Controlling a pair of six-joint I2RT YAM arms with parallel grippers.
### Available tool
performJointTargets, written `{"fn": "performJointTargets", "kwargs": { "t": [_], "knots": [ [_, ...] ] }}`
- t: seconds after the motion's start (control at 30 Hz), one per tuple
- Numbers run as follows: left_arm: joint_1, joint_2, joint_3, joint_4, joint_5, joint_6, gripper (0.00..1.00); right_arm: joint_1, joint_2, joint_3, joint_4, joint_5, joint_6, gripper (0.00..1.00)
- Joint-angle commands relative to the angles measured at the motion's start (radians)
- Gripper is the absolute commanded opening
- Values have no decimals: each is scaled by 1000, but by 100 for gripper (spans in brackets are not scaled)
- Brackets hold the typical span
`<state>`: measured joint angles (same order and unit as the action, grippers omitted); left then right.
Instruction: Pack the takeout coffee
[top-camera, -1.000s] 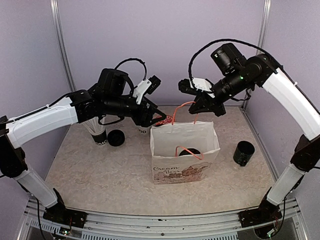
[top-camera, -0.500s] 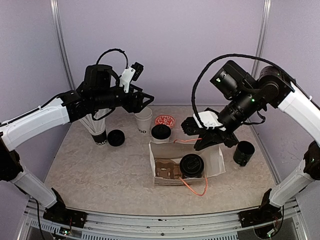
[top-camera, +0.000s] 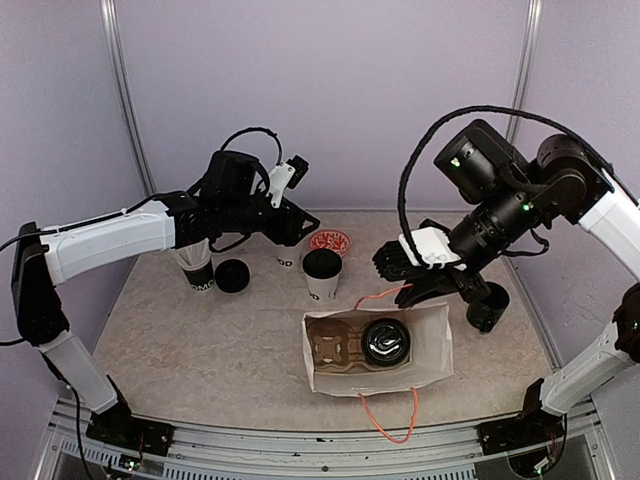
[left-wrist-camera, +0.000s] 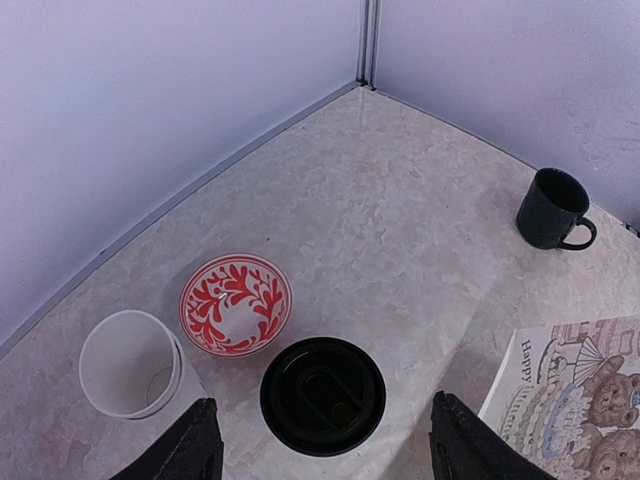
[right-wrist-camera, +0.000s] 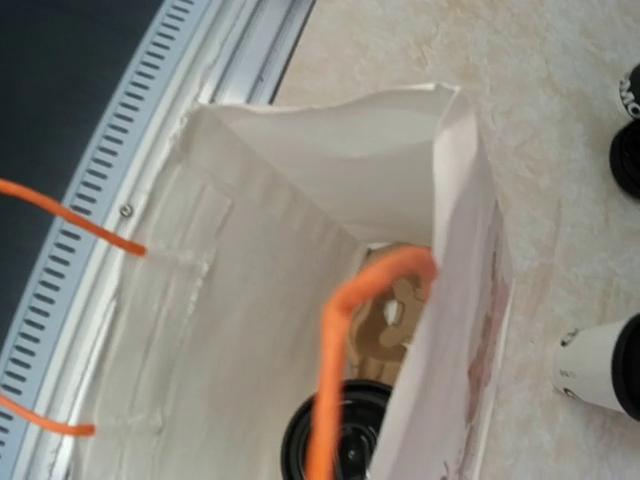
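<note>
Left wrist view: the left hand (left-wrist-camera: 322, 412) is released, its two fingers (left-wrist-camera: 195, 445) spread wide with nothing between them. One takeout coffee cup (left-wrist-camera: 322, 396), black lid fitted, stands on the tabletop (left-wrist-camera: 400, 200) directly below this hand, in line with the gap between the fingers. Ahead of the hand and to its left lie a red patterned dish (left-wrist-camera: 236, 304) and an unlidded white cup (left-wrist-camera: 130, 363). A black mug (left-wrist-camera: 553, 208) stands well ahead to the right.

Top external view: the left hand (top-camera: 298, 222) hovers above and just behind the lidded cup (top-camera: 322, 272). The right hand (top-camera: 405, 275) hangs over the far edge of the paper bag (top-camera: 430, 340), near one orange handle (top-camera: 378, 294). This hand is clenched. The second takeout coffee cup (top-camera: 385, 341) sits inside the bag, below the right hand, in one side of a cardboard carrier (top-camera: 330, 343).

Right wrist view: the bag (right-wrist-camera: 250, 300) gapes open below the hand, and the second cup's lid (right-wrist-camera: 362, 440) shows at its bottom.
</note>
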<state>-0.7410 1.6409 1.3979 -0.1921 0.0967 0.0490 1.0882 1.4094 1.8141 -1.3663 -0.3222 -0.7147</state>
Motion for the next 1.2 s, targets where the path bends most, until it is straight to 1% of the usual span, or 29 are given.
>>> {"fn": "performJointTargets", "kwargs": {
  "t": [0.0,0.1,0.23,0.37,0.47,0.63,0.73,0.9,0.93,1.03,1.07,1.1,1.17],
  "knots": [
    [7,9,46,1,3,-4,70,-3,23,37,-6,63,11,0],
    [10,36,81,-43,-3,-6,70,-59,30,28,10,75,-14,0],
    [14,111,185,-146,-17,-14,70,-173,37,10,21,40,-66,0],
    [14,201,264,-211,-45,-10,69,-247,46,5,30,35,-99,0],
    [14,238,302,-233,-69,-6,68,-304,50,2,39,37,-120,0],
    [14,324,390,-323,-105,-9,65,-385,57,7,50,51,-155,0],
    [15,350,400,-358,-121,2,70,-416,64,19,59,53,-161,0],
    [14,346,403,-391,-105,20,78,-433,87,45,74,53,-153,0],
    [14,345,406,-402,-102,26,78,-433,93,56,75,47,-147,4],
    [14,352,413,-440,-67,43,81,-433,111,74,82,36,-128,29],
    [14,358,415,-448,-72,46,82,-433,115,79,85,32,-122,35],
    [14,363,417,-454,-80,50,82,-434,119,82,87,28,-116,40],
    [14,372,425,-461,-91,53,83,-433,124,87,94,22,-108,46]
  ]
}}
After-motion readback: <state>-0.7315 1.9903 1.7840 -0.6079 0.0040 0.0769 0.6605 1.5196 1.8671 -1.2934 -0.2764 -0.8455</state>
